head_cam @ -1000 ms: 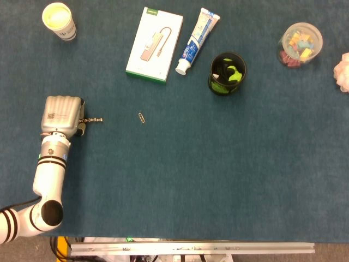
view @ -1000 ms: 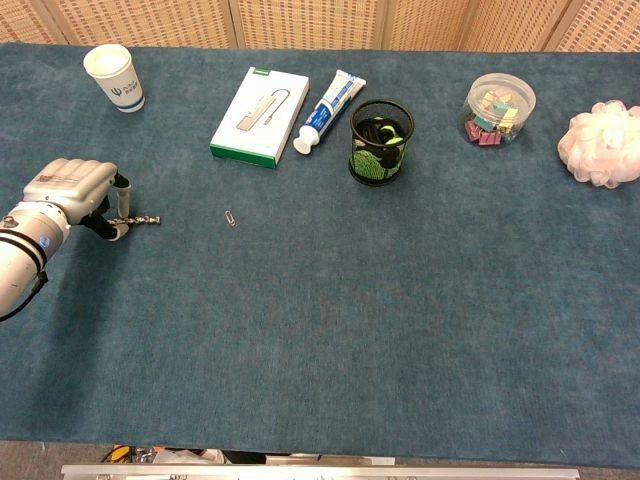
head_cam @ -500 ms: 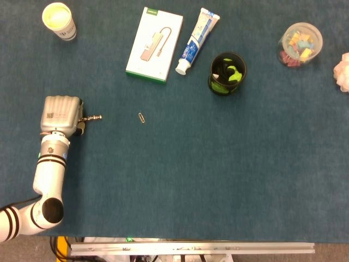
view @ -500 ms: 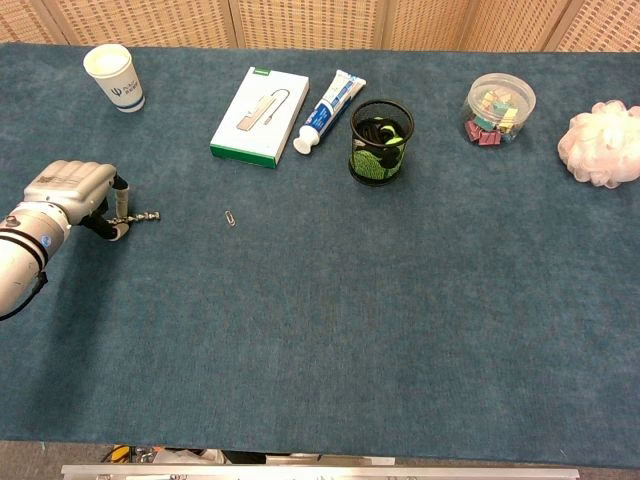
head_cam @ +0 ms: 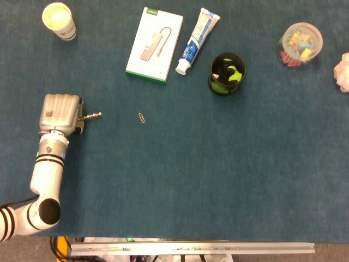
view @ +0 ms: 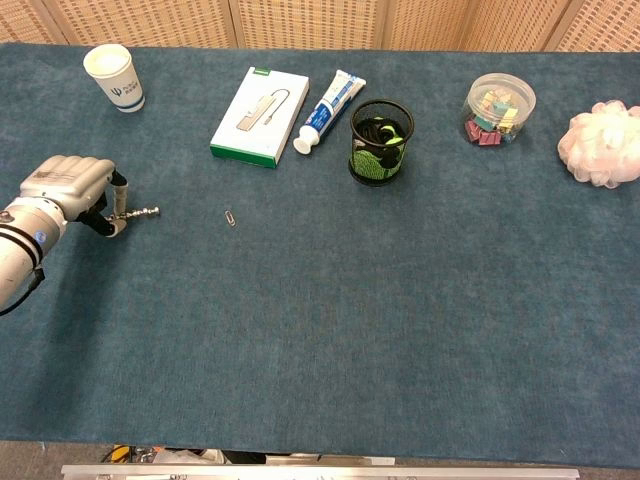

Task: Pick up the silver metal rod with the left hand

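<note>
Left hand: the left hand (head_cam: 60, 113) is at the left side of the blue table (head_cam: 218, 174). Its fingers (view: 75, 175) are curled in tight around one end of the rod.
Rod: the silver metal rod (head_cam: 91, 115) is held in the left hand. Its free end sticks out to the right, toward the paper clip (head_cam: 142, 117). From the chest view it looks to be just above the table, but I cannot tell if it touches.
Right hand: I cannot see it in either view.
Paper clip: it lies flat on the table, near the rod's tip but apart from it.
Far side of the table: a paper cup (head_cam: 59, 20), a white box (head_cam: 154, 44), a toothpaste tube (head_cam: 197, 40), a black mesh cup (head_cam: 227, 73), a clear tub of clips (head_cam: 299, 43) and a pink puff (view: 603, 143).
</note>
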`<act>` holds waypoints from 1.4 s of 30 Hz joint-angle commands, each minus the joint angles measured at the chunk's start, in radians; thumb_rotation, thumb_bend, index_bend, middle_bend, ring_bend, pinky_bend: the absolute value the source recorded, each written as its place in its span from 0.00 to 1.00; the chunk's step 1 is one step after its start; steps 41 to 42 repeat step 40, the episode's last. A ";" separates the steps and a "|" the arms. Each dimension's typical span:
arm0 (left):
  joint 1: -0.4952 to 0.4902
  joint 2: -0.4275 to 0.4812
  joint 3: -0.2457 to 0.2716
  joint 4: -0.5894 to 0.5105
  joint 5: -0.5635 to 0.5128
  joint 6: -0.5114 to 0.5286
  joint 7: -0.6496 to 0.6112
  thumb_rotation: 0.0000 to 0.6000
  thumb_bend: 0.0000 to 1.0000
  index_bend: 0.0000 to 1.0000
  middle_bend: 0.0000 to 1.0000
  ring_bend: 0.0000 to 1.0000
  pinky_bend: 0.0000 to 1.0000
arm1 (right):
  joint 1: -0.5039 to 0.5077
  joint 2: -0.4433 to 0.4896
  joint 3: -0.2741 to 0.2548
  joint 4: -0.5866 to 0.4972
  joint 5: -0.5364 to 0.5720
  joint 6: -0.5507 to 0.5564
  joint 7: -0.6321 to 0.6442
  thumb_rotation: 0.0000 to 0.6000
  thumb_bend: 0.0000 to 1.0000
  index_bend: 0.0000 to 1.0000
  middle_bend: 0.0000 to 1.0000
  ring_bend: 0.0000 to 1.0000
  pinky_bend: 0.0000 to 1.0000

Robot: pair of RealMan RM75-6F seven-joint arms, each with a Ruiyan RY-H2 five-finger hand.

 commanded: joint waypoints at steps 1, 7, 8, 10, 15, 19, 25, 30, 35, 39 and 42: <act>0.002 0.032 0.013 -0.044 0.031 0.021 0.007 1.00 0.36 0.59 0.98 0.95 1.00 | 0.000 0.000 0.000 0.000 -0.001 0.000 0.001 1.00 0.28 0.36 0.41 0.28 0.27; -0.001 0.095 0.034 -0.134 0.083 0.060 0.046 1.00 0.36 0.59 0.98 0.95 1.00 | 0.000 -0.001 0.000 0.002 -0.003 0.001 0.002 1.00 0.28 0.36 0.41 0.28 0.27; -0.003 0.106 0.039 -0.153 0.095 0.071 0.061 1.00 0.36 0.59 0.98 0.95 1.00 | -0.001 -0.001 0.001 0.002 -0.004 0.003 0.002 1.00 0.28 0.36 0.41 0.28 0.27; -0.008 0.117 0.045 -0.177 0.110 0.086 0.089 1.00 0.36 0.59 0.98 0.95 1.00 | -0.001 -0.002 0.001 0.002 -0.006 0.004 0.001 1.00 0.28 0.36 0.41 0.28 0.27; -0.034 0.110 0.051 -0.212 0.125 0.116 0.177 1.00 0.36 0.59 0.98 0.95 1.00 | -0.001 -0.004 -0.001 0.001 -0.011 0.007 0.003 1.00 0.28 0.36 0.41 0.28 0.27; -0.058 0.085 0.041 -0.224 0.105 0.123 0.231 1.00 0.36 0.59 0.98 0.95 1.00 | -0.006 -0.003 -0.002 0.004 -0.012 0.012 0.007 1.00 0.28 0.36 0.41 0.28 0.27; -0.102 0.020 0.028 -0.200 0.053 0.120 0.312 1.00 0.36 0.59 0.98 0.95 1.00 | -0.014 -0.003 -0.003 0.012 -0.008 0.020 0.018 1.00 0.28 0.36 0.41 0.28 0.27; -0.133 -0.031 0.012 -0.168 0.005 0.115 0.353 1.00 0.36 0.59 0.98 0.95 1.00 | -0.018 -0.003 -0.003 0.018 -0.006 0.023 0.027 1.00 0.28 0.36 0.41 0.28 0.27; -0.154 -0.058 0.005 -0.153 -0.022 0.118 0.373 1.00 0.36 0.60 0.98 0.95 1.00 | -0.024 -0.003 -0.002 0.024 -0.004 0.030 0.033 1.00 0.28 0.36 0.41 0.28 0.27; -0.160 -0.061 0.010 -0.152 -0.029 0.121 0.376 1.00 0.36 0.60 0.98 0.95 1.00 | -0.027 -0.004 -0.002 0.027 -0.002 0.031 0.036 1.00 0.28 0.36 0.41 0.28 0.27; -0.161 -0.062 0.012 -0.151 -0.030 0.123 0.377 1.00 0.36 0.60 0.98 0.95 1.00 | -0.027 -0.004 -0.002 0.028 -0.001 0.030 0.037 1.00 0.28 0.36 0.41 0.28 0.27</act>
